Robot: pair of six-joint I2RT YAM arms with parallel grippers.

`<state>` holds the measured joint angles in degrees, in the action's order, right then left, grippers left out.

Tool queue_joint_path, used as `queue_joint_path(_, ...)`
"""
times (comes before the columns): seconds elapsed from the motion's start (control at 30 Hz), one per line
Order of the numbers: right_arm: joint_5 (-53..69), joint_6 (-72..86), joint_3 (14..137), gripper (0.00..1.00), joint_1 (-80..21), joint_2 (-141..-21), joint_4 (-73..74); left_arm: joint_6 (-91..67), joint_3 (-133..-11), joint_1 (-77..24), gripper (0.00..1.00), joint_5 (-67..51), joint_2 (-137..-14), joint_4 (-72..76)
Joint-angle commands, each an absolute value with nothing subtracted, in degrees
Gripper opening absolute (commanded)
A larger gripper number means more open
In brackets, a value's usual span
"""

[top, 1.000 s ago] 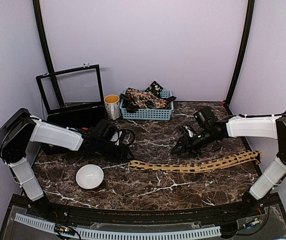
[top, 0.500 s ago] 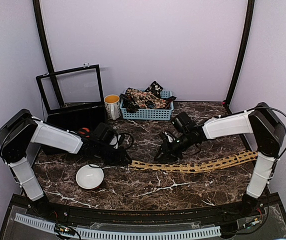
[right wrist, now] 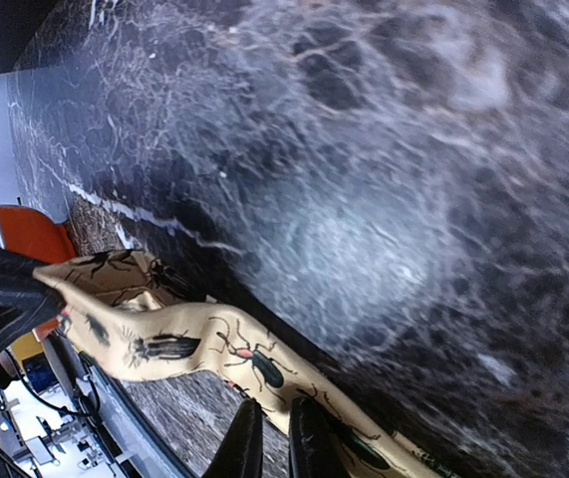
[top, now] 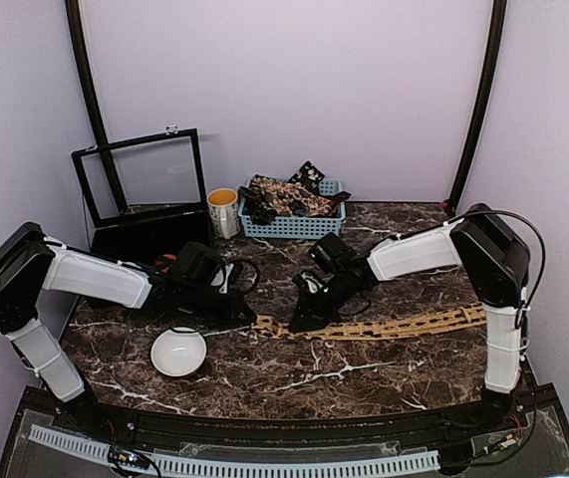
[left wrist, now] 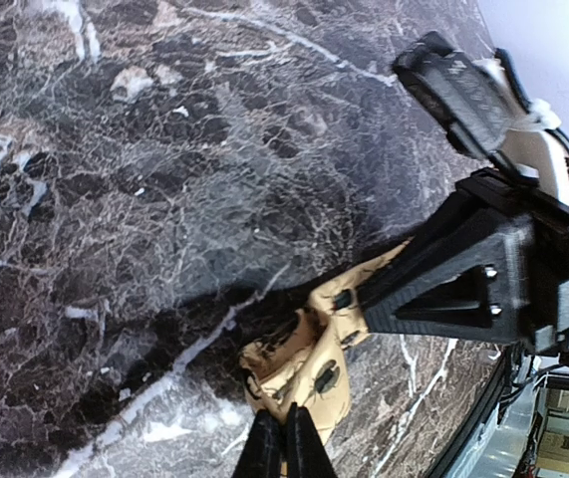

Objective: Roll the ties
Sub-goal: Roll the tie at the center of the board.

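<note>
Mustard tie point(top: 394, 327): flat strip across the marble table point(top: 364, 383), its end folded over and pinched in my left gripper point(left wrist: 284, 426), jaws fully shut, apparently to start the coil. Right gripper point(right wrist: 274, 416) just beside, fingers nearly together on the strip, likely steadying it. White bowl point(top: 178, 351) near, to the left of my left gripper's fingers; bare marble beyond both; basket point(top: 294, 227) well apart.
</note>
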<state>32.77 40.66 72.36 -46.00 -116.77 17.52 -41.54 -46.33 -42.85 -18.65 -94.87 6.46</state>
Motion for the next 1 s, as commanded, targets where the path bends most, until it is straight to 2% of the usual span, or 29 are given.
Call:
queue_joint_path(0.0,30.1,39.2,74.5,0.12,-47.7,-118.9,20.4,-39.6,-44.9,-42.5,0.00,-20.9,-90.7,8.6)
queue_joint_path(0.2,31.0,38.9,74.6,0.13,-48.1,-118.7,19.9,-39.3,-46.6,-42.7,0.00,-28.7,-92.6,13.3)
queue_joint_path(0.37,30.9,38.9,73.1,0.18,-46.7,-114.2,18.8,-39.3,-48.2,-42.7,0.00,-28.4,-94.3,13.1)
queue_joint_path(0.6,35.0,40.9,64.7,0.26,-42.5,-106.0,12.5,-39.8,-49.6,-42.7,0.00,-28.7,-95.4,13.0)
queue_joint_path(0.97,39.9,45.7,56.3,0.52,-39.9,-101.3,4.5,-44.6,-52.3,-44.0,0.00,-30.8,-101.2,20.4)
